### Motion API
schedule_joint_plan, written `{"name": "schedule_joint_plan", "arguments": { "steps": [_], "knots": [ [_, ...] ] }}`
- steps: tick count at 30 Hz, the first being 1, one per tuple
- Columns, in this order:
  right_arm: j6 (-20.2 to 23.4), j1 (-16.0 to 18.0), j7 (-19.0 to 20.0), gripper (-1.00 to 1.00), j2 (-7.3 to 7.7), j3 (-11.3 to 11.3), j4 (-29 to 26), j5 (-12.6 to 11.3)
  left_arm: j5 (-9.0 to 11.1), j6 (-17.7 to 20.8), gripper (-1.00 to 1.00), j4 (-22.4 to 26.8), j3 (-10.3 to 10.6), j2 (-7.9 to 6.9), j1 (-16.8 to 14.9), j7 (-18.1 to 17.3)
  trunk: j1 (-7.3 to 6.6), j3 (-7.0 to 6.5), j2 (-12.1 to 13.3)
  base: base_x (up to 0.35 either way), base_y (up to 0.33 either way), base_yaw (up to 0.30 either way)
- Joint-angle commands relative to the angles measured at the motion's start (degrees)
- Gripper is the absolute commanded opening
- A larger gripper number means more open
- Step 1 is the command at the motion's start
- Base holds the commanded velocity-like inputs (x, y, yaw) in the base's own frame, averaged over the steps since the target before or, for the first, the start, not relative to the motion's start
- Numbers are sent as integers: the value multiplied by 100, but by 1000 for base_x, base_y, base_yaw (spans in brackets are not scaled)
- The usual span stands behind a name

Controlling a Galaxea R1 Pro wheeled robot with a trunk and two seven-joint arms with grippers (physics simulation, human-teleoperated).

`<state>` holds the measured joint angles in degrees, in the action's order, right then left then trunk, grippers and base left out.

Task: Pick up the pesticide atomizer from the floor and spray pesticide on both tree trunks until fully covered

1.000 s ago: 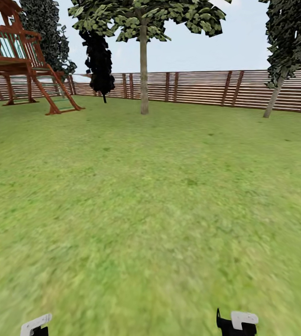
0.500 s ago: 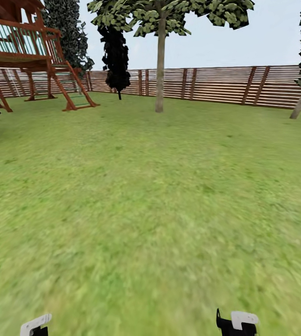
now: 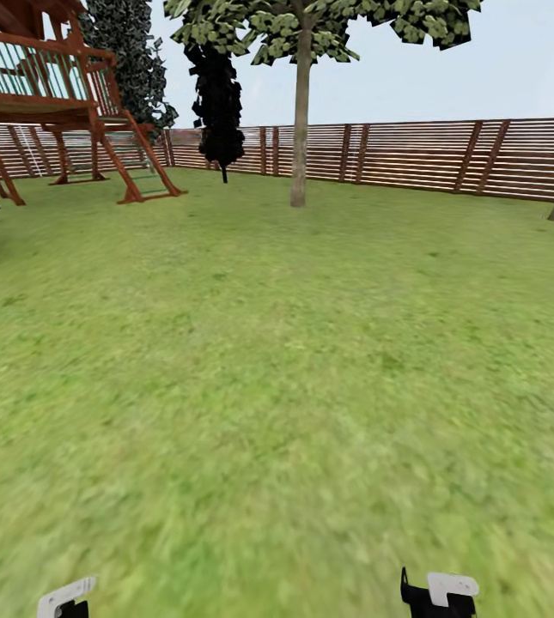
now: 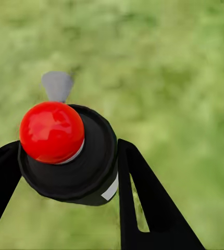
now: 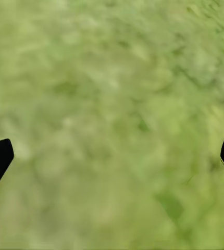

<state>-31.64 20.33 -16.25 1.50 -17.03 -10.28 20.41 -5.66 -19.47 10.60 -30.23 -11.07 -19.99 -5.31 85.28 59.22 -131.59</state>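
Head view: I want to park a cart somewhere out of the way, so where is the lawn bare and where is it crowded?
Bare: the wide lawn from the grippers up to the tree trunk and the fence. Crowded: the far left, around the wooden play tower and the black cone-shaped tree.

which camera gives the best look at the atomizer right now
The left wrist view: the pesticide atomizer sits close up between the left gripper fingers, showing its red cap, black body and grey nozzle. The head view catches just the gripper's white top at the bottom edge; the right wrist view looks at lawn.
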Motion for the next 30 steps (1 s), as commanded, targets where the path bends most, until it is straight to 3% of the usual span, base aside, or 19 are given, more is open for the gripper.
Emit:
{"name": "schedule_joint_plan", "arguments": {
  "steps": [1, 7, 14, 30],
  "knots": [
    [-12, 5, -28, 100, -1, -29, 9, 60, -58, -21, -100, -5, -52, 0, -5, -23, 2, 5, -2, 320, -118, 0],
    [-10, 6, -35, 100, -27, -29, 9, 60, -50, -21, -100, -5, -53, 0, -5, -22, 2, 5, -2, 327, -83, -9],
    [-9, 4, -36, 100, -27, -29, 9, 60, -41, -23, -100, -7, -56, 0, -5, -17, 2, 5, -2, 339, -3, -203],
    [-1, 3, -36, 100, -45, -29, 21, 60, -48, -21, -100, -14, -53, 0, -5, -14, 2, 5, -2, 340, 0, -7]
  ]
}}
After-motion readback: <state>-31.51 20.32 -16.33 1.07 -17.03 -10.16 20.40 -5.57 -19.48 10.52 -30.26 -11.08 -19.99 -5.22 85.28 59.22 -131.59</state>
